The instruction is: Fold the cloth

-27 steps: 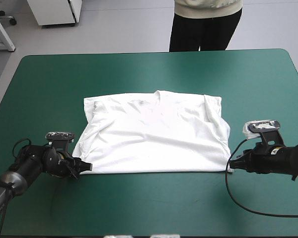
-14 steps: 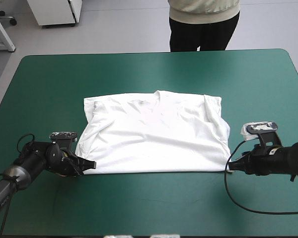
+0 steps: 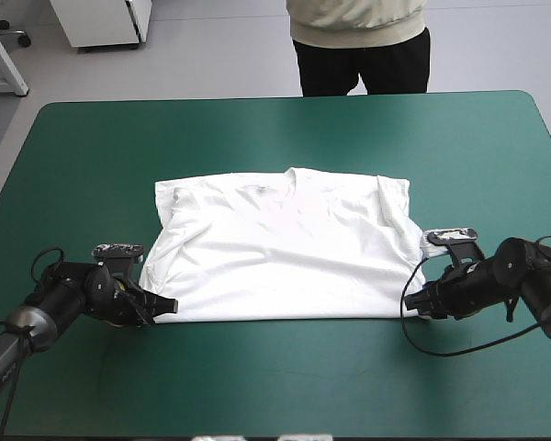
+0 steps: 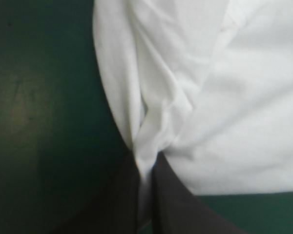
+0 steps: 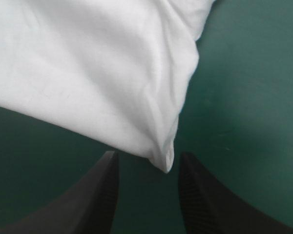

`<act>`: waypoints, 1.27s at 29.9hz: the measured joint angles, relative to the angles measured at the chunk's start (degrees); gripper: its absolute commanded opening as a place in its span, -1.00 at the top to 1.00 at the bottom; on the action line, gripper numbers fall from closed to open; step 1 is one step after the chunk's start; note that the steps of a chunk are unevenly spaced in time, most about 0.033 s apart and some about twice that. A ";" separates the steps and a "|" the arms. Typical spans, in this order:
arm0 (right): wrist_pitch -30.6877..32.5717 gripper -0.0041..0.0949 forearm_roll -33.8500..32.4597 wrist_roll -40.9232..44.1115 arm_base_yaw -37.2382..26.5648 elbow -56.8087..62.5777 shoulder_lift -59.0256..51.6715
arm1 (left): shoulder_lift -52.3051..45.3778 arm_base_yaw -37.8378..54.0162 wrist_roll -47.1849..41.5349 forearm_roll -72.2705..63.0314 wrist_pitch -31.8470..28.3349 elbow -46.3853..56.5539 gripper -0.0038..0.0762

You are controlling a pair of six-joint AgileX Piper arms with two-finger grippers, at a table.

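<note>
The left gripper (image 4: 146, 165) is clenched on the near left hem corner of the T-shirt (image 3: 285, 248). The right gripper (image 5: 149, 157) stands spread, with the near right corner between its fingers, seemingly unpinched. Soft, light and limp, the T-shirt is best taken at those corners. It lies flat at the middle of the counter (image 3: 285, 395), collar far.

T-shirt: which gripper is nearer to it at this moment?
Left. The left gripper is shut on the T-shirt at its near left corner; the right gripper is open around the near right corner, not gripping it.
</note>
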 measured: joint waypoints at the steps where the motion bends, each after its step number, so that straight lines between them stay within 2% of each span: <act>1: -0.45 0.15 -0.05 0.05 0.51 0.00 0.80 | 0.00 0.00 0.00 0.00 0.00 0.00 0.93; 5: -1.73 0.27 -0.13 0.81 3.12 0.00 5.03 | 0.00 0.00 0.00 0.00 0.07 0.00 0.93; 9: -1.82 0.62 -0.95 1.78 4.06 -0.14 7.80 | 0.00 0.00 0.18 0.00 0.06 0.00 0.93; 14: -2.14 0.95 -3.10 1.90 4.06 -0.14 8.05 | 0.07 0.00 0.18 0.10 0.00 0.00 0.93; 27: -3.09 0.95 -5.77 4.84 4.15 0.53 4.87 | -1.84 -0.04 0.23 4.35 0.33 0.24 0.93; 38: 6.54 0.95 -7.38 7.23 4.28 0.57 -9.25 | -12.60 0.03 0.62 5.91 10.95 1.01 0.93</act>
